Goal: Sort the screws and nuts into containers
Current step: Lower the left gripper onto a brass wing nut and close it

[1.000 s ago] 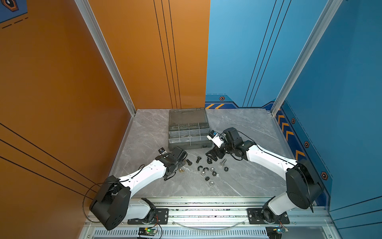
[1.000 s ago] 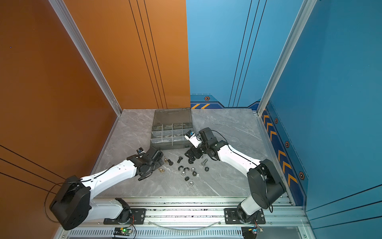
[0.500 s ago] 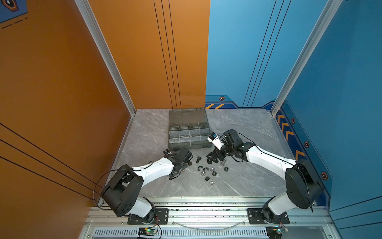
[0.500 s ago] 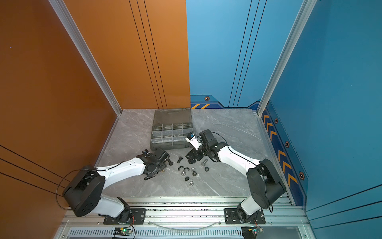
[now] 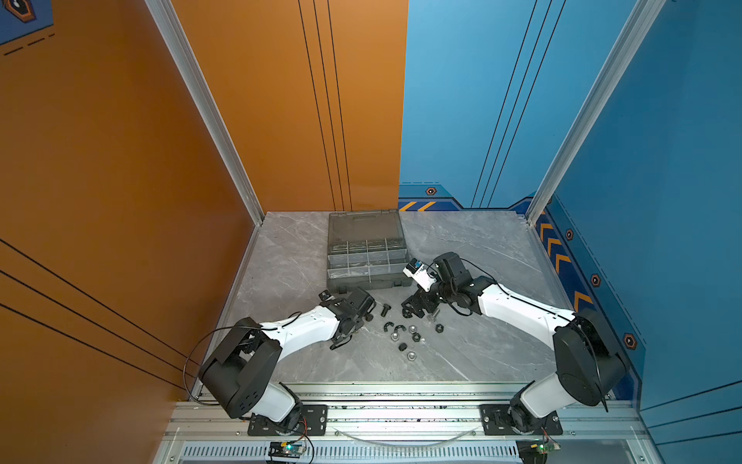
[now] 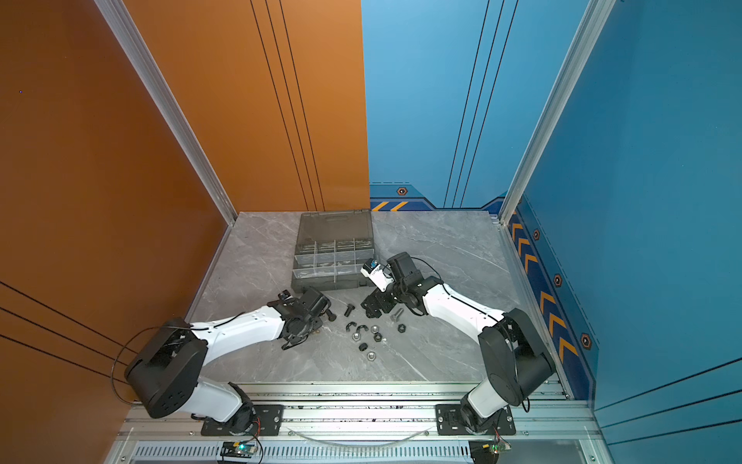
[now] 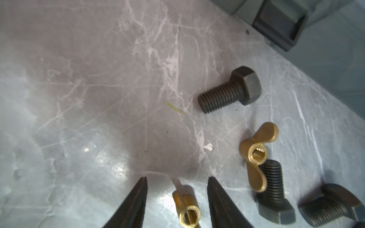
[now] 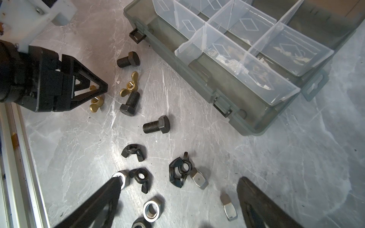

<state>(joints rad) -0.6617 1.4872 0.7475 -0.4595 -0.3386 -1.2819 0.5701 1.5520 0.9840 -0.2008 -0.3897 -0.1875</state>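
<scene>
- The left tool stands with its jaws apart astride a brass wing nut on the desk. Gaps show on both sides, so nothing is pinched.
- At 1 o'clock from it, a second brass wing nut leans on one of the black screws, all loose.
- Further right, black and silver nuts lie scattered. The right tool hangs over them, spread wide and empty.
- At 12 o'clock of the scatter the organiser case lies open. Its compartments show no hardware that I can make out.
- By that, sorting looks barely begun, with nearly everything left.
- The desk is grey and marbled, with an orange wall at 9 o'clock, a blue wall at 3 and an aluminium rail at 6.
</scene>
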